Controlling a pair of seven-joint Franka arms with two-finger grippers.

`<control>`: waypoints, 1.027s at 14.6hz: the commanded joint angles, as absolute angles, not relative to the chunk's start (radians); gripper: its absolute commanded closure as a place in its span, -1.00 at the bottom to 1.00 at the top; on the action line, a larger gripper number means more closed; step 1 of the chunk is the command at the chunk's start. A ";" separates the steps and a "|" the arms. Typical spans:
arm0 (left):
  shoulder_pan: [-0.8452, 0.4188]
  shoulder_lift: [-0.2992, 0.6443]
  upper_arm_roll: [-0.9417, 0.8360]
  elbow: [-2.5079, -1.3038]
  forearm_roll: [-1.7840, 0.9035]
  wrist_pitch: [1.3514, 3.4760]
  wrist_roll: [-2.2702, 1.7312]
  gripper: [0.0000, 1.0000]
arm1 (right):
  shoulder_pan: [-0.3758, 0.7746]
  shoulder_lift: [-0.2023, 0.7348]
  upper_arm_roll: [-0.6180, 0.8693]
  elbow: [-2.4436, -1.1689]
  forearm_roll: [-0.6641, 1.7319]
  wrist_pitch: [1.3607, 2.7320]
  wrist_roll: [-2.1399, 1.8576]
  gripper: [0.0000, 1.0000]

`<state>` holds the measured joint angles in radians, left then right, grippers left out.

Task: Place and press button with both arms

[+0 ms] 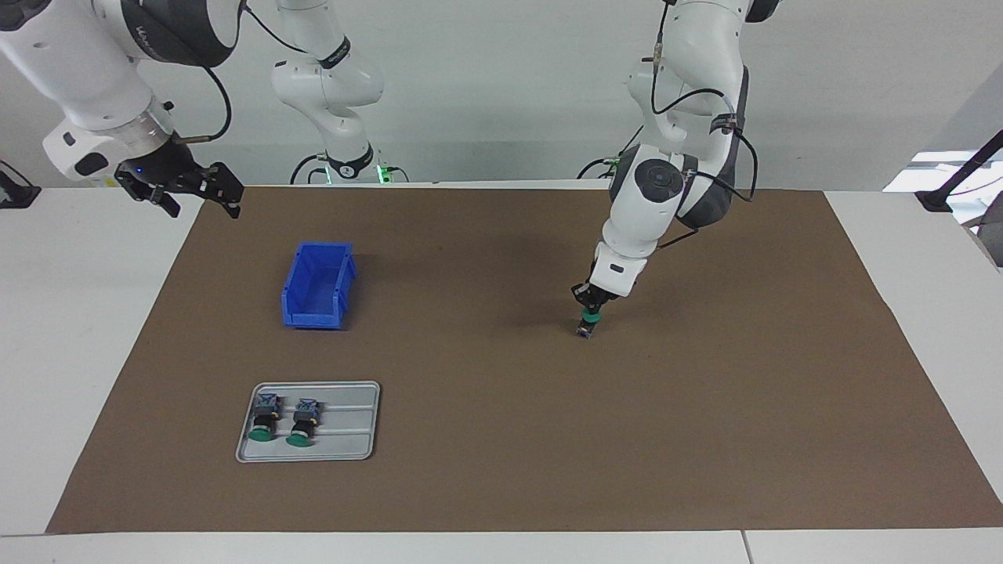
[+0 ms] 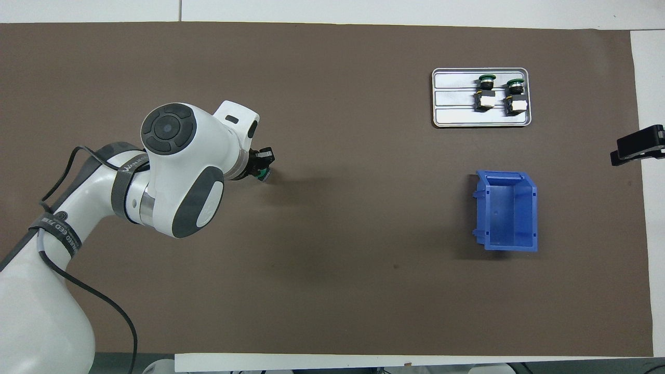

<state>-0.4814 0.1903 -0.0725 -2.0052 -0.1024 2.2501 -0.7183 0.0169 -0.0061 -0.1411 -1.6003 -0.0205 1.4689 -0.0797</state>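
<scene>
Three buttons are present. One button [image 1: 588,323] stands upright on the brown mat [image 1: 501,470], green cap uppermost, toward the left arm's end of the table. The left gripper [image 1: 589,307] points down directly onto this cap, fingertips closed together and touching it; whether they pinch the cap or only bear on it cannot be determined. The two other buttons [image 1: 265,417] [image 1: 302,421] lie on their sides, side by side, in one grey tray [image 1: 356,423] toward the right arm's end, farther from the robots than the single blue bin [image 1: 317,286]. Both occupy the tray's outer end; the rest of the tray is bare. The blue bin is an open-topped container with nothing visible inside, well apart from the tray. The right gripper [image 1: 200,196] hangs raised near the middle of the mat's edge at the right arm's end, jaws spread open, holding nothing; this arm waits. The mat shows a broad unoccupied area between the upright button and the bin, and white table [image 1: 78,352] borders the mat along its edges.
</scene>
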 commanded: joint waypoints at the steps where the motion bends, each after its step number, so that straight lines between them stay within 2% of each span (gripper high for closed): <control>1: -0.506 0.198 -0.064 -2.059 -0.089 2.315 -0.732 1.00 | 0.014 -0.031 -0.140 -1.628 -0.020 1.466 -0.097 -0.97; 4: -0.489 0.183 -0.063 -2.030 -0.098 2.252 -0.721 1.00 | 0.014 -0.031 -0.140 -1.628 -0.020 1.465 -0.097 -0.97; 9: -0.434 0.097 -0.052 -1.959 -0.100 2.100 -0.669 0.95 | 0.014 -0.031 -0.140 -1.628 -0.020 1.466 -0.097 -0.97; 11: -0.411 0.091 -0.051 -1.919 -0.100 2.051 -0.669 0.83 | 0.014 -0.031 -0.140 -1.628 -0.020 1.465 -0.097 -0.97; 12: -0.408 0.074 -0.051 -1.919 -0.100 2.042 -0.669 0.57 | 0.014 -0.031 -0.140 -1.628 -0.020 1.466 -0.097 -0.97; 13: -0.378 0.058 -0.051 -1.919 -0.098 2.024 -0.663 0.20 | 0.014 -0.031 -0.140 -1.628 -0.020 1.466 -0.097 -0.97; 15: -0.321 0.026 -0.051 -1.916 -0.097 1.979 -0.585 -0.41 | 0.014 -0.031 -0.140 -1.628 -0.020 1.466 -0.097 -0.97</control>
